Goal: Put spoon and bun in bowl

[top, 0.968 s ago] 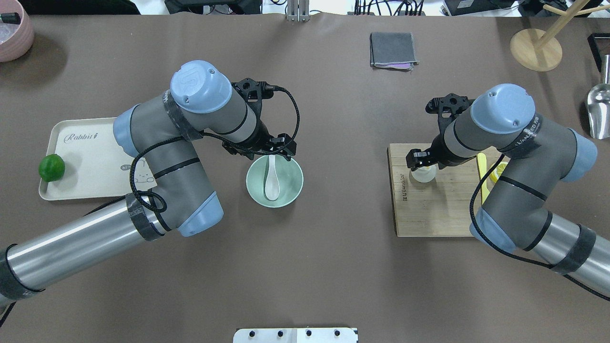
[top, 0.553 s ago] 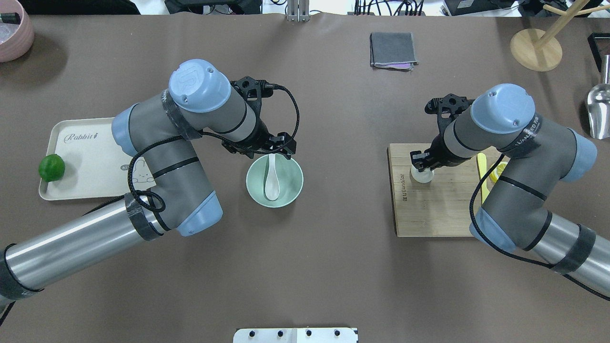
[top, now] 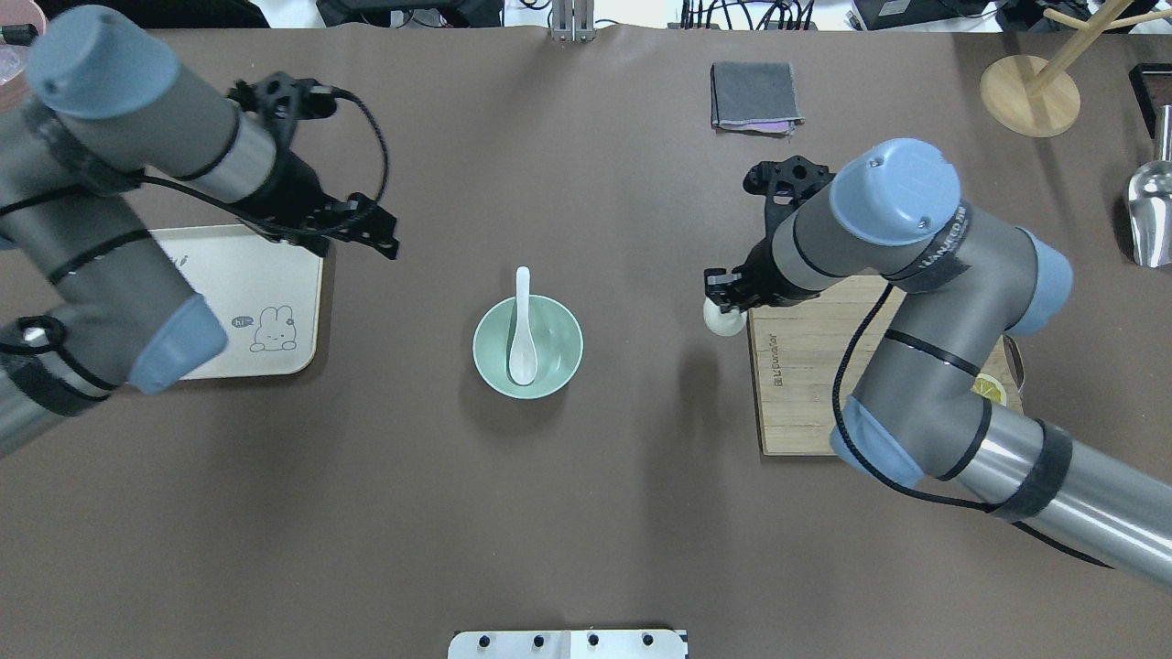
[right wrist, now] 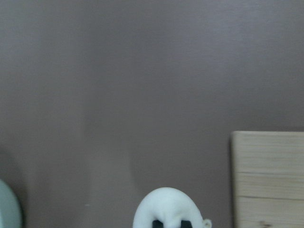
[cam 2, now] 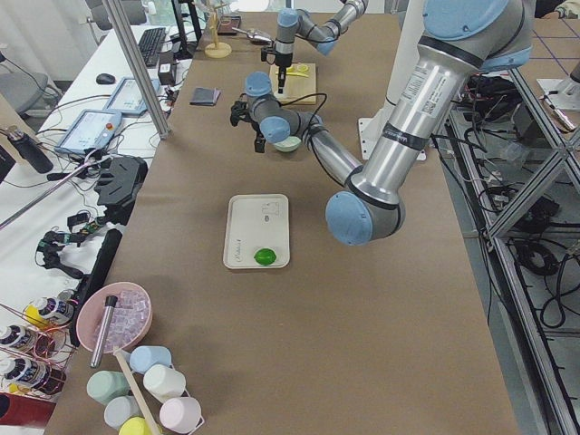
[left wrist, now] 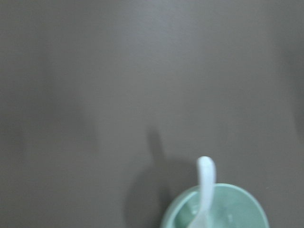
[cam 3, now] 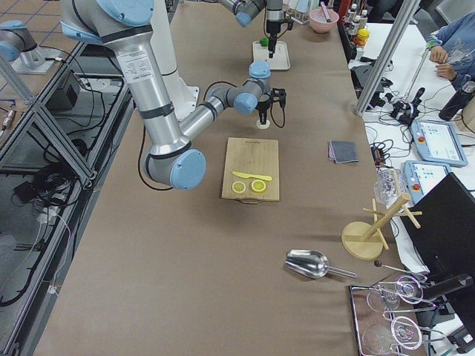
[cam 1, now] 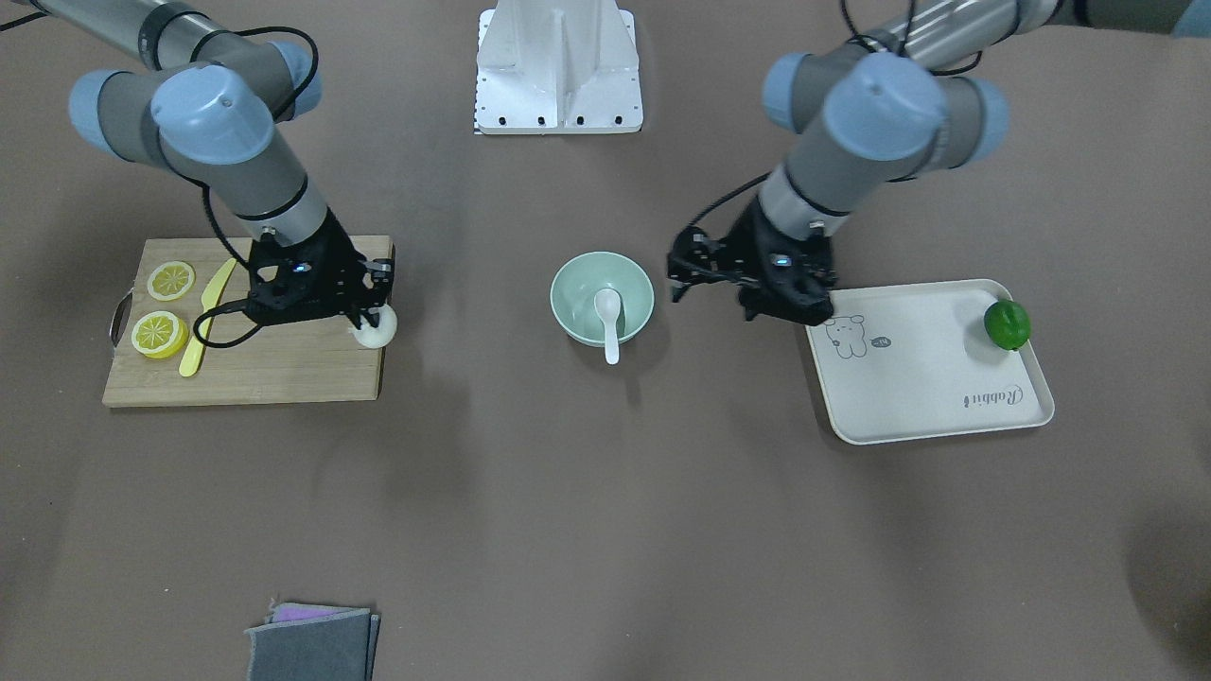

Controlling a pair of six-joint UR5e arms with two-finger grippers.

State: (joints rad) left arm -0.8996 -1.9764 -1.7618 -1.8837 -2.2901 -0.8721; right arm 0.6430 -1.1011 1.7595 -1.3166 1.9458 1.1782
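The pale mint-green bowl (top: 558, 366) stands mid-table. The white spoon (top: 522, 334) lies in it, scoop down, handle over the far rim; both also show in the front view, bowl (cam 1: 577, 284) and spoon (cam 1: 610, 322). My left gripper (top: 375, 236) is open and empty, well left of the bowl, by the tray's right edge. My right gripper (top: 725, 297) is shut on the white bun (top: 723, 320) and holds it just past the cutting board's left edge, right of the bowl. The right wrist view shows the bun (right wrist: 168, 206) between the fingertips.
The cream tray (top: 275, 275) lies at the left, with a green lime (cam 1: 1007, 324) on it. The wooden cutting board (top: 806, 384) holds lemon slices (cam 1: 158, 334) and a yellow knife (cam 1: 208, 312). A grey cloth (top: 754, 96), wooden stand (top: 1030, 96) and metal scoop (top: 1149, 215) lie far back.
My left gripper has drawn away from the bowl, left toward the tray, leaving the spoon in it. My right gripper has shut on the bun and carried it left off the board.
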